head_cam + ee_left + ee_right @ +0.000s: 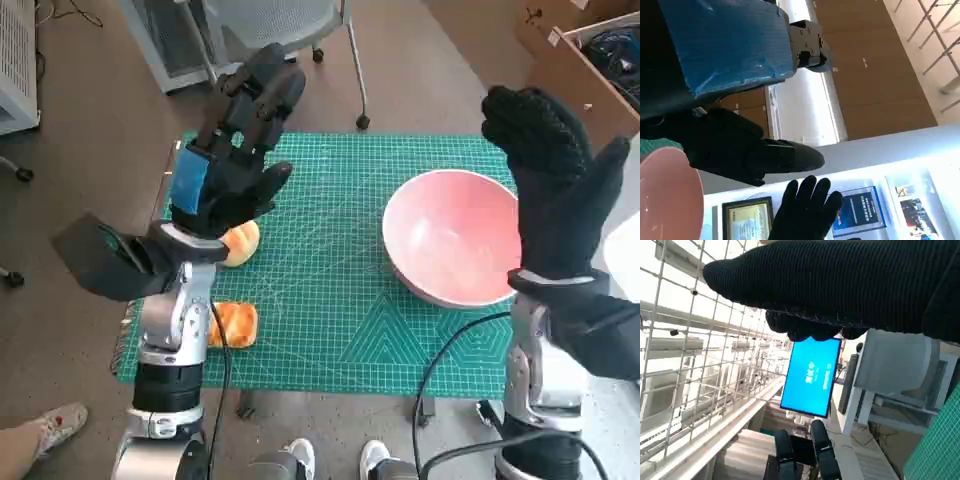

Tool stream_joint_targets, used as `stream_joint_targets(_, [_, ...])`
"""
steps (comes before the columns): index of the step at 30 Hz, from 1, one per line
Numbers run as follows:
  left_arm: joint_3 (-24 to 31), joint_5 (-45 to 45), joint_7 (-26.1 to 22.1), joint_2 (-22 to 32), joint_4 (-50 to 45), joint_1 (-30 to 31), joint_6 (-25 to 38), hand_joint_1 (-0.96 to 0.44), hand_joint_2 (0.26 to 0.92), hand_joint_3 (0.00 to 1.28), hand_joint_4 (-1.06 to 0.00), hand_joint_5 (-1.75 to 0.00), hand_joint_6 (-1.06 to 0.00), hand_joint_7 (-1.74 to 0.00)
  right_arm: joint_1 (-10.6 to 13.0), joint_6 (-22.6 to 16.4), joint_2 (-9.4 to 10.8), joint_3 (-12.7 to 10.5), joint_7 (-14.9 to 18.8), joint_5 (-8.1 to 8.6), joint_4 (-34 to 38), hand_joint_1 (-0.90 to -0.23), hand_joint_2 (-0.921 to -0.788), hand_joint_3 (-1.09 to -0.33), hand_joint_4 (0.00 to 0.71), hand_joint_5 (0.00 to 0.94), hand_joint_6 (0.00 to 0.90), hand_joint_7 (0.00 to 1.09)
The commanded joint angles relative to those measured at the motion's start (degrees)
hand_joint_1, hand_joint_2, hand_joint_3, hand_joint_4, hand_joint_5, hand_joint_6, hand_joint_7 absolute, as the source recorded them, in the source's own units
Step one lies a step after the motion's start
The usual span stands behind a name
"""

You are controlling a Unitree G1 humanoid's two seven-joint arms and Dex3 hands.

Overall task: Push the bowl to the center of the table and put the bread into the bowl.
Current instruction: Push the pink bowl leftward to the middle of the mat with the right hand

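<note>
A pink bowl sits on the right part of the green cutting mat; its rim also shows in the left wrist view. Two pieces of bread lie at the mat's left: one partly hidden behind my left hand, another near the front edge. My left hand is raised above the mat's left side, fingers spread, holding nothing. My right hand is raised upright beside the bowl's right rim, fingers apart and empty. The left wrist view also catches the gloved right hand.
An office chair base stands beyond the table. Cardboard boxes sit at the far right. A person's shoes show at the table's near edge, another foot at the lower left. A monitor shows in the right wrist view.
</note>
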Motion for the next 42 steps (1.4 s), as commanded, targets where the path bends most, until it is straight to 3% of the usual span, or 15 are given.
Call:
stream_joint_targets(1, [-0.33, 0.5, -0.32, 0.23, 0.42, -1.03, -0.62, -0.57, 0.921, 0.3, 0.0, -0.33, 0.0, -0.53, 0.51, 0.48, -0.27, -0.26, -0.01, 0.01, 0.77, -0.556, -0.921, -0.659, 0.314, 0.002, 0.083, 0.56])
stream_joint_targets(33, [-0.71, 1.33, -0.67, 0.49, 1.26, -1.04, -1.67, -0.55, 0.921, 0.3, 0.0, -0.28, 0.0, -0.5, 1.23, 0.73, -0.49, -0.47, 0.22, 0.8, 0.13, -0.581, -0.921, -0.661, 0.313, 0.0, 0.097, 0.57])
stream_joint_targets(42, [-0.9, 1.99, -0.22, 0.16, 0.94, -0.63, -1.94, -0.55, 0.92, 0.3, 0.0, -0.28, 0.0, -0.52, 1.85, 0.29, -1.47, -1.75, 0.89, 1.93, 0.43, -0.581, -0.921, -0.66, 0.314, 0.0, 0.09, 0.57])
